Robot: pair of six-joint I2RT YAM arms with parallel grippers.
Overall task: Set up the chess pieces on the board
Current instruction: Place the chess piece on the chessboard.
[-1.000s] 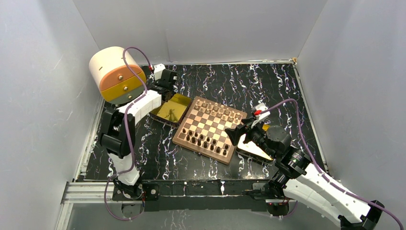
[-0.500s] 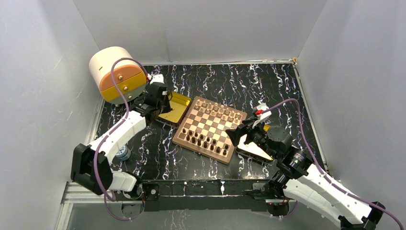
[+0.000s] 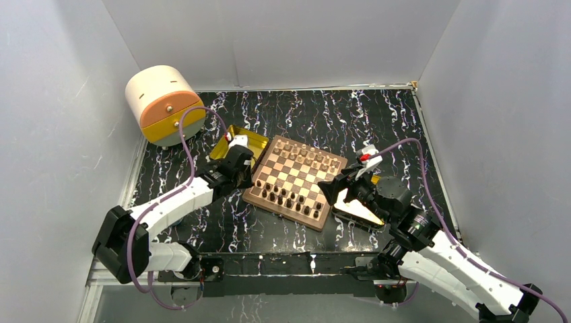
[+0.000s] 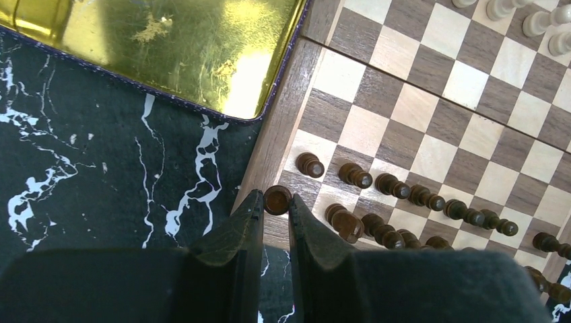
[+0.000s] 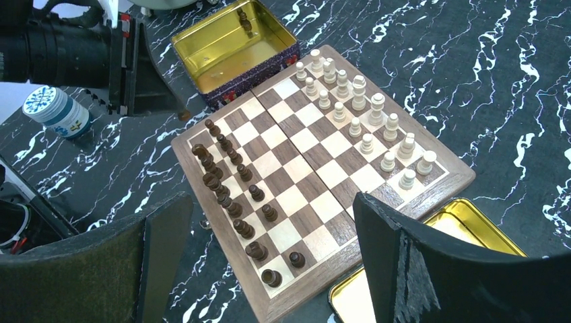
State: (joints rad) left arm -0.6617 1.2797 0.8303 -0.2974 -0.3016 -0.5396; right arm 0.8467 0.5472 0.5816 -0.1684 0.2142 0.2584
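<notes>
The board (image 3: 283, 214) lies at a slant in the middle of the table. Dark chess pieces (image 3: 289, 198) stand in its near rows and light pieces (image 3: 306, 151) in its far rows. My left gripper (image 3: 252, 177) is at the board's left corner. In the left wrist view it (image 4: 275, 203) is shut on a dark piece (image 4: 277, 199) over the rim (image 4: 283, 114), next to the dark rows (image 4: 404, 195). My right gripper (image 3: 337, 192) hangs open and empty over the board's right corner (image 5: 266, 208). It shows the dark pieces (image 5: 229, 182) and light pieces (image 5: 357, 101).
An open gold tray (image 3: 246, 140) lies against the board's far left side, and it shows in the left wrist view (image 4: 168, 47). A second gold tray (image 3: 360, 210) lies under my right gripper. A cream and orange drawer drum (image 3: 161, 101) stands at the back left. A small jar (image 5: 57, 111) stands left of the board.
My left arm has swung from the back, over the gold tray, forward and down to the board's left corner. My right arm has not moved.
</notes>
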